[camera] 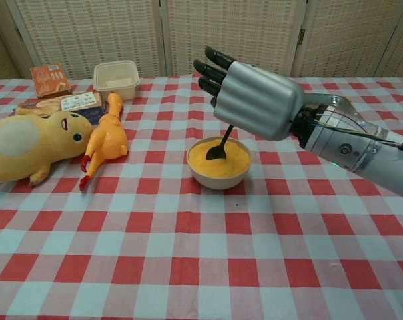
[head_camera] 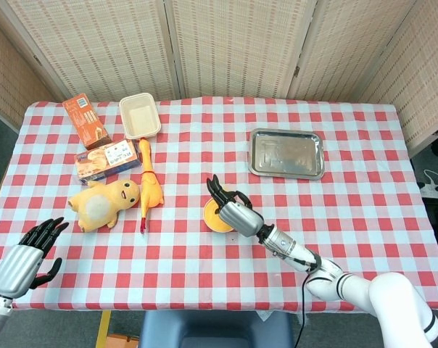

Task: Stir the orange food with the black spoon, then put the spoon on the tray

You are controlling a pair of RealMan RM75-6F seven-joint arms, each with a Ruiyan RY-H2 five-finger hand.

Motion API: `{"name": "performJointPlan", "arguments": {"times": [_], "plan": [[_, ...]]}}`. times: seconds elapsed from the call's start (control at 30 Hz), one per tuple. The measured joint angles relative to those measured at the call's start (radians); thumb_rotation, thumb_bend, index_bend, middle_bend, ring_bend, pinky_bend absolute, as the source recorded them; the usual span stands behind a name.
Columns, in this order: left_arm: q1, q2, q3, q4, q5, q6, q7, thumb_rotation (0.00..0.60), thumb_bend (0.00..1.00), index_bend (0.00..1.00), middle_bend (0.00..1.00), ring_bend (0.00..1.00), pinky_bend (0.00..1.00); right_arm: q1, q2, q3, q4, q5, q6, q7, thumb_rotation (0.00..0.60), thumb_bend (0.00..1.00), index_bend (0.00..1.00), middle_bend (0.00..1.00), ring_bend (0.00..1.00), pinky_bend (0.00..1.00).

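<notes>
A white bowl [camera: 219,176] of orange food [camera: 221,159] stands mid-table; in the head view the bowl [head_camera: 213,217] is partly covered by my right hand. My right hand [camera: 251,99] [head_camera: 234,212] hovers over the bowl and holds the black spoon [camera: 219,145] by its handle. The spoon's tip dips into the orange food. The steel tray [head_camera: 286,153] lies at the back right, bare; in the chest view only a sliver of it shows behind the hand. My left hand [head_camera: 25,257] floats off the table's front left corner, fingers spread, holding nothing.
A yellow plush duck [head_camera: 103,203] [camera: 28,145] and a rubber chicken [head_camera: 148,183] [camera: 105,139] lie left of the bowl. Behind them sit two snack boxes [head_camera: 106,159] [head_camera: 85,121] and a beige container [head_camera: 139,115] [camera: 116,75]. Folding screens close off the back.
</notes>
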Motion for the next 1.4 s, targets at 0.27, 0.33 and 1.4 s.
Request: {"name": "performJointPlan", "arguments": {"times": [0.27, 0.33, 1.4], "plan": [[0.004, 0.005, 0.003, -0.004, 0.007, 0.010, -0.004, 0.600, 0.51, 0.00, 0.00, 0.00, 0.14, -0.023, 0.046, 0.004, -0.106, -0.009, 0.023, -0.001, 0.600, 0.40, 0.85, 0.24, 0.07, 0.13], [0.005, 0.005, 0.004, -0.004, 0.010, 0.013, -0.004, 0.600, 0.51, 0.00, 0.00, 0.00, 0.14, -0.030, 0.060, 0.015, -0.118, -0.004, 0.029, -0.009, 0.600, 0.40, 0.85, 0.24, 0.07, 0.13], [-0.002, 0.008, 0.010, -0.004, 0.018, 0.000, -0.017, 0.600, 0.51, 0.00, 0.00, 0.00, 0.14, 0.022, 0.138, 0.017, -0.188, -0.109, -0.062, -0.200, 0.600, 0.40, 0.83, 0.24, 0.07, 0.11]]}}
